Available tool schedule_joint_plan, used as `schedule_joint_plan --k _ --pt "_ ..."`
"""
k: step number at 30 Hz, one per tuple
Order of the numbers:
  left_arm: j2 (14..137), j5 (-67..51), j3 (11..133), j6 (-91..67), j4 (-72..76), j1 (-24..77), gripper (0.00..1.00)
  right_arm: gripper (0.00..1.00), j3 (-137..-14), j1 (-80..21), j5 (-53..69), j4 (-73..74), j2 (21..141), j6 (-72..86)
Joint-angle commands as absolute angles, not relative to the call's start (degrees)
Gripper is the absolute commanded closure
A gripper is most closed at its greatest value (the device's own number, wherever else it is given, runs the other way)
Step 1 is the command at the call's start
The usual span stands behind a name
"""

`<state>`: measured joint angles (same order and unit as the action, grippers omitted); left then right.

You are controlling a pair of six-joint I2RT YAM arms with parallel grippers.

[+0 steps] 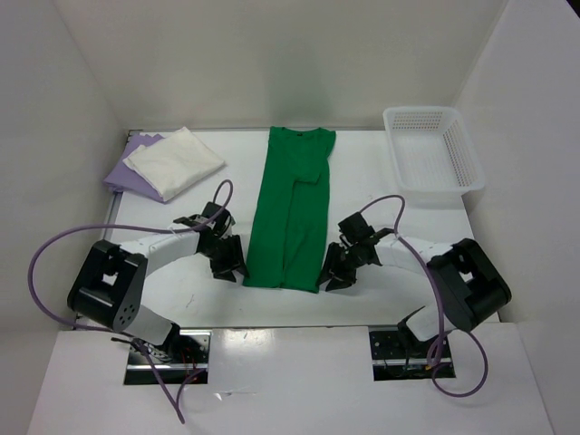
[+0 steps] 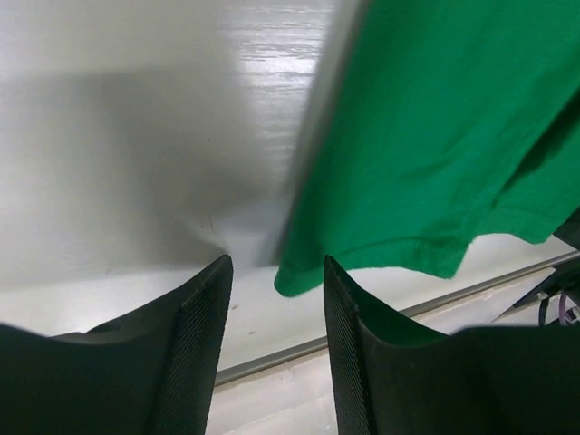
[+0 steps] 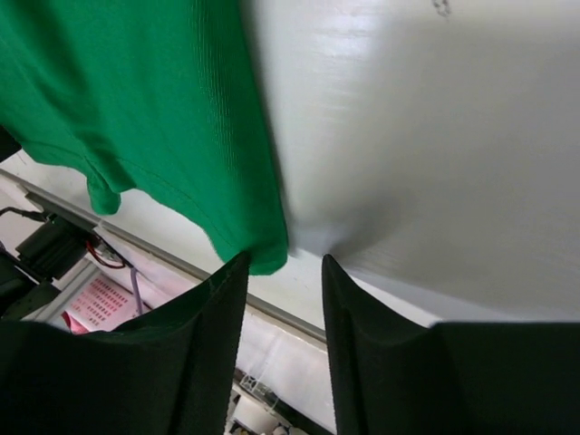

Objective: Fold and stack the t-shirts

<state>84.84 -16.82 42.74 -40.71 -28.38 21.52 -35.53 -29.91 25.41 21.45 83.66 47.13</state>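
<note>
Closest in the top view, my left arm [image 1: 113,285] and right arm [image 1: 467,281] reach inward over the table [image 1: 390,190]. The green shirt [image 1: 292,213] lies flat as a long narrow strip between my left gripper [image 1: 228,263] and my right gripper [image 1: 337,272]. Each gripper is just beside one near corner of it. Well beyond my left fingers, to their outer side, the cream shirt [image 1: 174,161] lies folded on the purple shirt [image 1: 120,177]. Well beyond my right fingers, also to the outer side, stands the basket [image 1: 449,186].

From the left wrist, my fingers [image 2: 204,344] stand partly open. The corner of the green shirt shows between them, and they hold nothing. The corner is nearer to the finger on the right of the picture.

From the right wrist, my fingers [image 3: 217,344] are also partly open and grip nothing. The corner of the green shirt [image 3: 136,100] lies just at the tip of the finger on the left of the picture. Whether it touches that tip, I cannot tell.
</note>
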Motion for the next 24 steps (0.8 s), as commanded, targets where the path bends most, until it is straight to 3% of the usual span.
schedule_joint_plan --k 1,7,9,10,11,13,20,24 --pt "88.23 -19.24 42.36 -39.64 -27.07 21.62 0.48 0.58 -35.60 -31.20 26.63 17.23 85.34 47.99" --pt "89.65 -21.80 42.36 -39.02 -25.41 22.15 0.70 0.73 -36.74 -33.05 27.25 16.70 87.63 48.60" --pt "89.65 -23.11 41.84 -38.50 -24.88 22.15 0.77 0.82 -36.74 -33.05 26.72 16.18 86.58 49.13" --pt "89.65 -23.12 41.84 -38.50 -24.87 22.15 0.85 0.86 -36.22 -33.05 26.72 16.17 86.57 49.13" --pt "89.65 -23.81 41.84 -37.97 -24.87 22.15 0.90 0.95 -36.21 -33.05 26.72 16.17 86.57 49.13" --pt "89.04 -25.22 41.84 -37.97 -25.40 22.15 0.96 1.00 -36.21 -33.05 26.72 16.87 86.05 49.13" --pt "77.80 -29.36 39.46 -39.46 -35.40 22.76 1.00 1.00 -33.67 -40.77 29.35 26.53 75.17 52.73" --pt "72.95 -31.20 40.51 -38.06 -42.98 21.89 1.00 1.00 -34.87 -39.74 31.11 33.91 65.14 54.93"
